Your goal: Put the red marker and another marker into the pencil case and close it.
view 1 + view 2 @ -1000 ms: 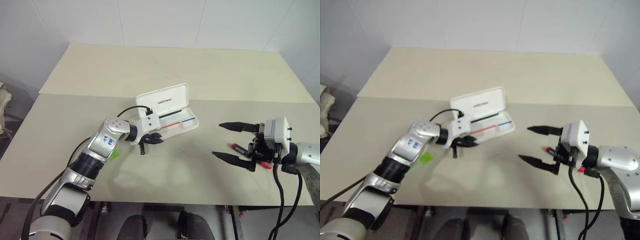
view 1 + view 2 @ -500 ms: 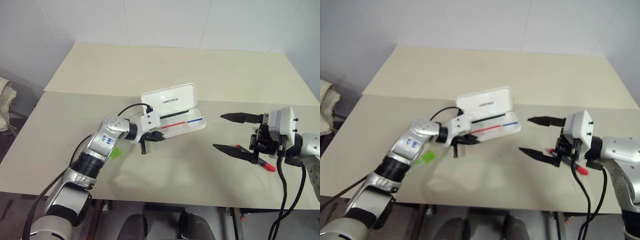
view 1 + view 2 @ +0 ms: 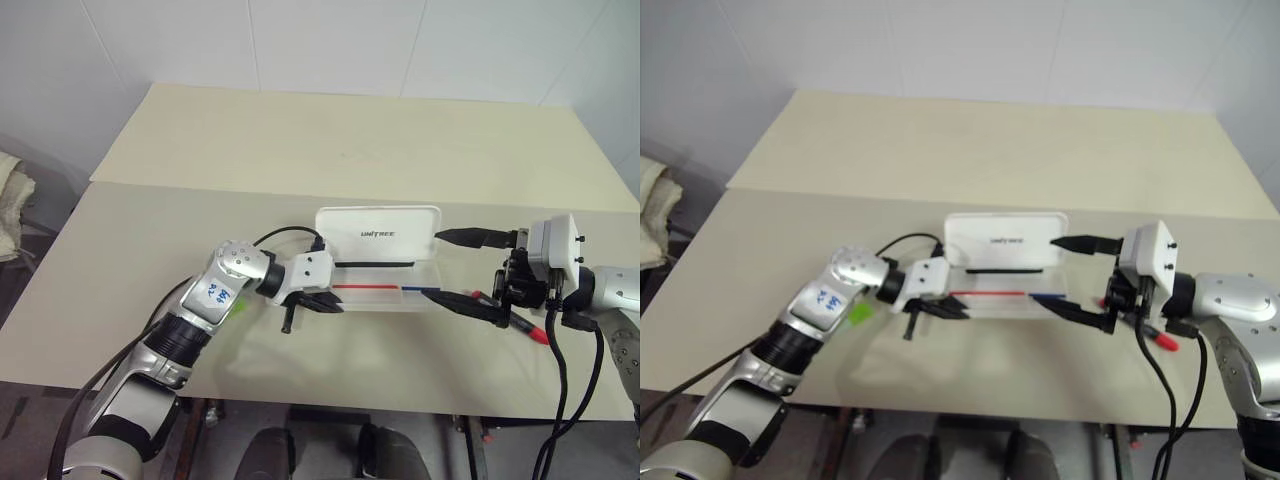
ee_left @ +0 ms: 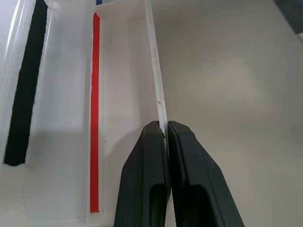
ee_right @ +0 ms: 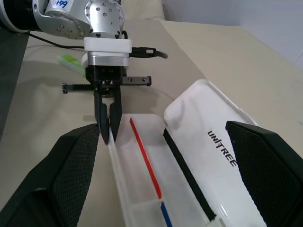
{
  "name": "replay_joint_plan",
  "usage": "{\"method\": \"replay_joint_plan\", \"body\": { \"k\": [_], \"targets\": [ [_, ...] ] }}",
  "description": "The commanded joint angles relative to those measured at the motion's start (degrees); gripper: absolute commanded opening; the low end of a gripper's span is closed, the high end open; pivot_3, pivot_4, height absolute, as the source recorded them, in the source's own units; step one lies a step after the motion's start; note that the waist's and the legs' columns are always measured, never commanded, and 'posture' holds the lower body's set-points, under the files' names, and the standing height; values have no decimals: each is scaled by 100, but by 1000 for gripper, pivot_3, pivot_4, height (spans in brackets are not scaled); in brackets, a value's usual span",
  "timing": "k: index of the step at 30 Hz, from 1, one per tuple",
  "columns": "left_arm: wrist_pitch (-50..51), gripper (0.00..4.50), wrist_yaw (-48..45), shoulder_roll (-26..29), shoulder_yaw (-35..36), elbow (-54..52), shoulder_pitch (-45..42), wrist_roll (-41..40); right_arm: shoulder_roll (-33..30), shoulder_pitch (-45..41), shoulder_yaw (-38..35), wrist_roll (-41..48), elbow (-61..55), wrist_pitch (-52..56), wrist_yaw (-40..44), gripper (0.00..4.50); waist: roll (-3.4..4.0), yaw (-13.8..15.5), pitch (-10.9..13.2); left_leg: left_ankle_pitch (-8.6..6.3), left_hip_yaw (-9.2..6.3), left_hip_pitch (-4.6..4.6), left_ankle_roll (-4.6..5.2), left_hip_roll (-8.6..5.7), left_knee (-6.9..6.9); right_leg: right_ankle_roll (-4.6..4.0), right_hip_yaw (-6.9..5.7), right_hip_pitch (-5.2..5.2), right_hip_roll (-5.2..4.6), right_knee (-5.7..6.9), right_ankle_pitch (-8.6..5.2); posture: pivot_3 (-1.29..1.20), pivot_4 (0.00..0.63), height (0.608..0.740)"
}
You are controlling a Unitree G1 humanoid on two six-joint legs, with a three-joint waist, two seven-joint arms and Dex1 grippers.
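Beige table now carries the pencil case dragged nearer the wide-open right gripper; red marker lies beneath. Left wrist view: left gripper pinches the case's wall, easing loading.

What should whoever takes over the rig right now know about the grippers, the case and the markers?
Left gripper: jaws shut on the front wall of the pencil case, which stands open on the table.
Right gripper: jaws open, holding nothing, at the case's right end.
Red marker: on the table under the right gripper.
Green marker: on the table beside the left arm.
Done: case open.
Left: put both markers in, close the lid.
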Motion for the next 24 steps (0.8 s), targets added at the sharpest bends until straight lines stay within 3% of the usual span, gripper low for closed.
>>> {"method": "replay_joint_plan", "body": {
  "k": [1, 9, 12, 22, 24],
  "targets": [
    [-155, 12, -83, -37, -194, -301, 1, 99, 1, 92, -230, 176, -322, 27, -87, 4500, 0, 1, 0, 0, 0, 0, 0, 0, 0, 0, 0, 0, 0, 0, 0, 0, 150, 740],
    [-160, 12, -16, 48, -274, -189, -19, 345, -23, 251, -348, 252, -482, 65, -212, 4500, 0, 5, 0, 0, 0, 0, 0, 0, 0, 0, 0, 0, 0, 0, 0, 0, 150, 740],
    [223, 827, -20, -13, -193, -256, -25, 216, 1, 231, -323, 232, -478, 69, -256, 4500, 0, 0, 0, 0, 0, 0, 0, 0, 0, 0, 1, 0, 0, 0, 0, 0, 150, 740],
    [1349, 4328, -167, -161, 49, -744, -60, -426, 100, 139, -187, 168, -400, 15, -322, 4500, 0, -3, 0, 0, -1, 0, 1, 0, 0, 0, 1, 0, 0, 1, 0, 0, 150, 740],
    [1570, 4455, -376, -118, 130, -920, -35, -743, 151, 105, -155, 150, -343, 12, -328, 4500, 0, -5, 0, 0, -1, 0, 1, 0, 0, 0, 2, 0, 0, 1, 0, 0, 150, 740]
  ]
}}
